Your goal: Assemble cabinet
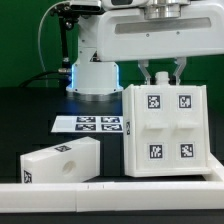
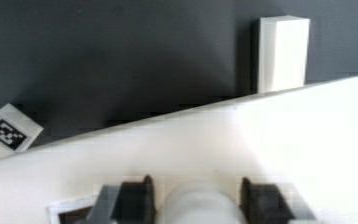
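The cabinet's big white body [image 1: 165, 130] stands upright at the exterior view's right, with marker tags on the face toward the camera. My gripper [image 1: 160, 78] comes down onto its top edge. In the wrist view the body [image 2: 247, 140] fills the frame as a broad white slab, and my gripper [image 2: 197, 200] is shut on a rounded white part of it that sits between the two dark fingers [image 2: 135, 197]. A smaller white cabinet block [image 1: 60, 160] with a round hole lies on the table at the exterior view's left, apart from the body.
The marker board [image 1: 90, 124] lies flat between the block and the robot base [image 1: 95, 75]. A long low white rail [image 1: 100, 190] runs along the front edge. The wrist view also shows a narrow white bar [image 2: 282, 55] and a tagged white corner [image 2: 7, 130] on the dark table.
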You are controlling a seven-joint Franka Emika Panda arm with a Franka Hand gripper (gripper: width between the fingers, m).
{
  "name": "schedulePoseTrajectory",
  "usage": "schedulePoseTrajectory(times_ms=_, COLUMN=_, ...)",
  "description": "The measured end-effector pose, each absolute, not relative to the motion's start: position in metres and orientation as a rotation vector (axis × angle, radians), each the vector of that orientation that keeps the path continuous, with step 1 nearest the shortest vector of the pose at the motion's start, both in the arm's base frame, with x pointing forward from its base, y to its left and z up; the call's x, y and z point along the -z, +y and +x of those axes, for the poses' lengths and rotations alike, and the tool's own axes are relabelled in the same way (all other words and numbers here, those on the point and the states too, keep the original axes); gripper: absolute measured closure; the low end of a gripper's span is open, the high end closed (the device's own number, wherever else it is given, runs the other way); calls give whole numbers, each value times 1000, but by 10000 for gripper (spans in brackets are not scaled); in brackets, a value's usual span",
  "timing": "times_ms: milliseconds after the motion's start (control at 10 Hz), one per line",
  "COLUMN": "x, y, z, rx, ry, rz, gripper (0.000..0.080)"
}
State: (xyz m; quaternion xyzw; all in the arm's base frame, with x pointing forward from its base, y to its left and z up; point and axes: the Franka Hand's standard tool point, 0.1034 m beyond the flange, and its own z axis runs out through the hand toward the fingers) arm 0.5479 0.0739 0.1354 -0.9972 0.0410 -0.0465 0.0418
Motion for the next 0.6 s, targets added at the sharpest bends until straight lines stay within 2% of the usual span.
schedulePoseTrajectory(times_ms=300, x=-138, y=82, z=552, rx=61, ry=180, rz=-3048, gripper=574)
schedulePoseTrajectory(times_ms=600, x=-140, y=85, z=584, rx=12, ry=216, rz=-3047, gripper=574)
